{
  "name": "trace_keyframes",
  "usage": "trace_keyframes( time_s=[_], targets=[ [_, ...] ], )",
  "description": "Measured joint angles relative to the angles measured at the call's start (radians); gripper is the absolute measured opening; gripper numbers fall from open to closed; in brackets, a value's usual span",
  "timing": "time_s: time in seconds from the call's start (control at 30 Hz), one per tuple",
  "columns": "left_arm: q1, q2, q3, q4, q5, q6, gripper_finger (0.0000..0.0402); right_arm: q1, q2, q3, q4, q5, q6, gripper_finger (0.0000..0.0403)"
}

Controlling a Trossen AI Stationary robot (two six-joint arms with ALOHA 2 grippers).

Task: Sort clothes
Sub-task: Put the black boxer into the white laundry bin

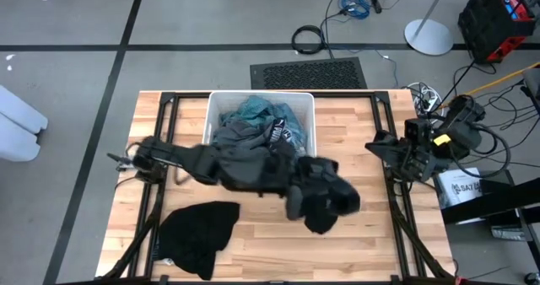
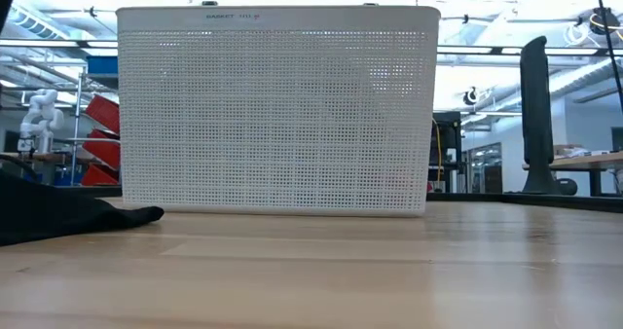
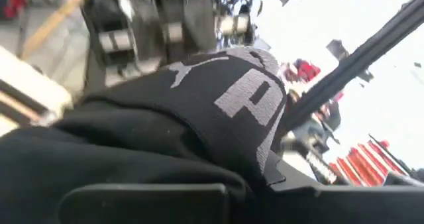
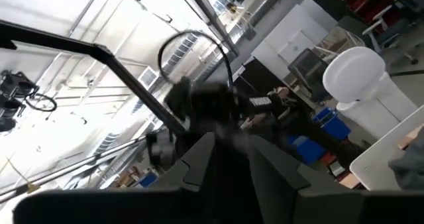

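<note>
High view: white bin [image 1: 218, 101] at the far middle of the tabletop [image 1: 380, 243] holds teal and grey clothes [image 1: 253, 120], some spilling over its near rim; left pincer [image 1: 325, 202] reaches right of centre, clenched on a black garment [image 1: 325, 196] hanging off it; another black garment [image 1: 198, 234] lies near-left, seemingly sorted; right arm parked far right, its pincer cannot be told.
Low view: bin wall; black cloth at left edge.
Left wrist view: black fabric with grey lettering fills the grip.
Right wrist view: room and the left arm.
Judgement: early stage; most of the pile is left.
</note>
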Motion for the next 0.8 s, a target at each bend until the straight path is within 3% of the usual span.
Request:
trace_keyframes(
  time_s=[0.2,0.43,0.53,0.8],
  targets=[
    [0.032,-0.144,0.0,-0.011,-0.14,0.144,0.0012,0.002,-0.004,0.0,-0.002,0.0,-0.027,0.008],
    [0.142,-0.292,0.001,-0.113,-0.29,0.321,0.0012,0.002,-0.004,0.0,-0.003,0.0,-0.046,0.008],
    [0.206,-0.334,0.002,-0.228,-0.325,0.379,0.0012,0.002,-0.004,0.0,-0.003,0.0,-0.049,0.008],
    [0.33,-0.306,-0.006,-0.653,-0.302,0.321,0.0012,0.002,-0.004,0.0,-0.003,0.0,-0.053,0.008]
  ],
)
